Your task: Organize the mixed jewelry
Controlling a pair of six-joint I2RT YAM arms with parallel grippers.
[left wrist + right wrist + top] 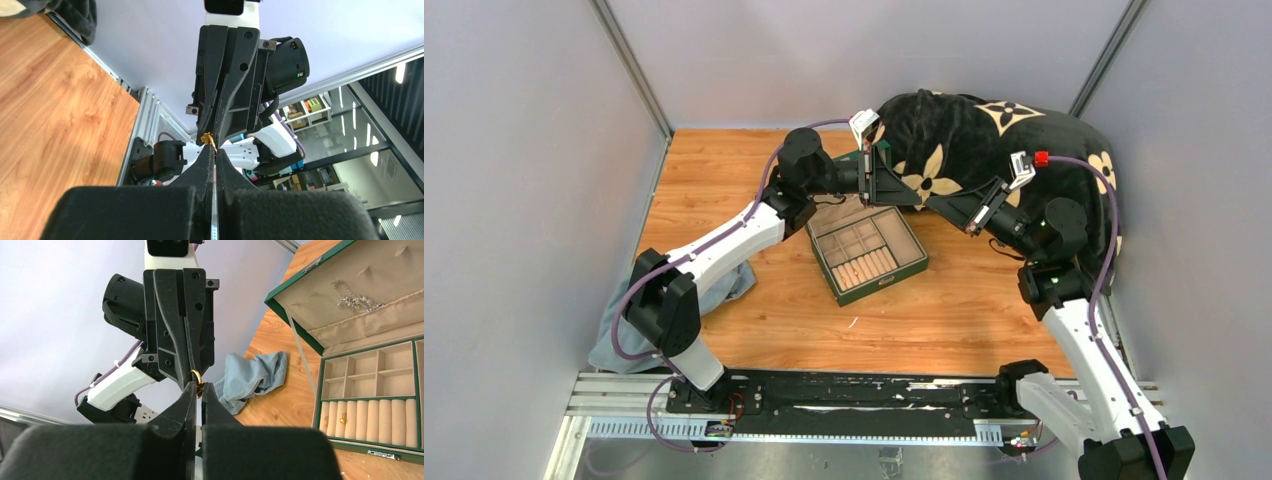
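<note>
The two pincers meet tip to tip in the air over the desk (724,190). Between the tips is a small gold ring (196,376). The left pincer (214,154) is squeezed tight, and a bit of gold shows right at its tips. The right pincer (198,388) is squeezed tight too, and the ornamented head of the ring sits in its tips. So both seem to have hold of the ring, one from each end. The ring stands on its edge, in line with the two pincers.

The green jewelry box (879,286) lies open on the desk, down below the ring and a little toward the arms. Its ring rolls (380,415) are on the near side. A silvery chain (356,301) already lies in the lid.

I think one pincer must let go next, so the other can carry the ring down to the rolls.
</note>
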